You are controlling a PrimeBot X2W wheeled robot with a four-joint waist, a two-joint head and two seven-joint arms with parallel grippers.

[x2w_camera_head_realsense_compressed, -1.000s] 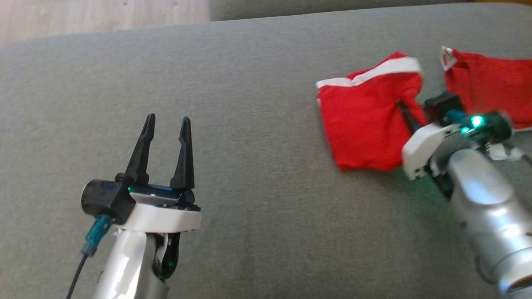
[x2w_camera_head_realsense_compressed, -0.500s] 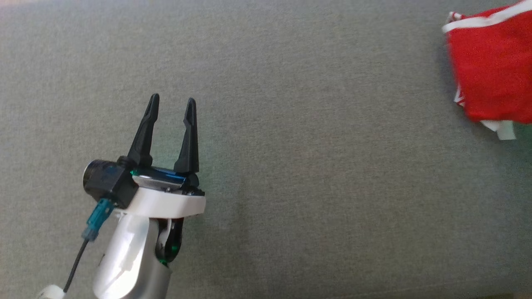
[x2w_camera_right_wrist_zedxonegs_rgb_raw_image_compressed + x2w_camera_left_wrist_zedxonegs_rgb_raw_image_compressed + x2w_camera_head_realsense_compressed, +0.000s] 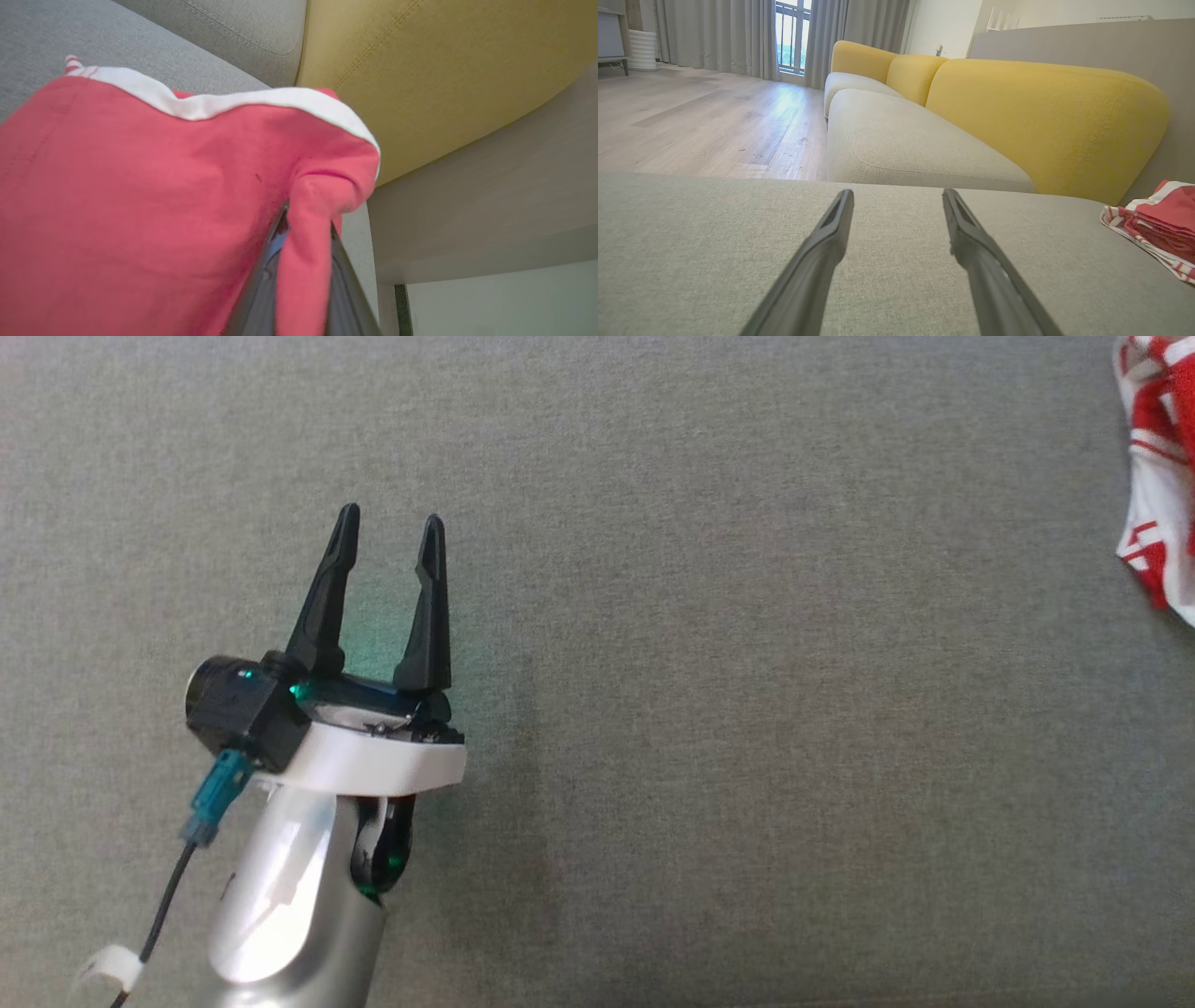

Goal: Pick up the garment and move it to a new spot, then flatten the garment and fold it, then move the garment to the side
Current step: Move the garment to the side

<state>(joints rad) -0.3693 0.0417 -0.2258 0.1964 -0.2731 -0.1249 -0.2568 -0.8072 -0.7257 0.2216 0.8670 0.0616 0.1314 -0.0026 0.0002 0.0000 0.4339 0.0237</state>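
The garment (image 3: 140, 196) is red with a white band along its edge. In the right wrist view a fold of it is pinched between my right gripper (image 3: 306, 219) fingers, and the cloth hangs over the grey cushion. My left gripper (image 3: 390, 523) hovers open over bare grey cushion (image 3: 747, 709) at the left of the head view, holding nothing. Its two fingers (image 3: 822, 252) stand apart in the left wrist view. A red and white striped cloth (image 3: 1158, 504) lies at the head view's right edge. The same bundle (image 3: 1157, 224) lies far right in the left wrist view.
Yellow back cushions (image 3: 1041, 116) run along the far side of the grey sofa seat (image 3: 901, 144). Wooden floor (image 3: 691, 121) and grey curtains (image 3: 714, 32) lie beyond the cushion's edge. A grey panel (image 3: 490, 196) stands to the right of the held cloth.
The head camera has swung, so my right arm and the red garment have left its picture to the right. The left gripper stays open. A striped cloth now shows at the right edge.
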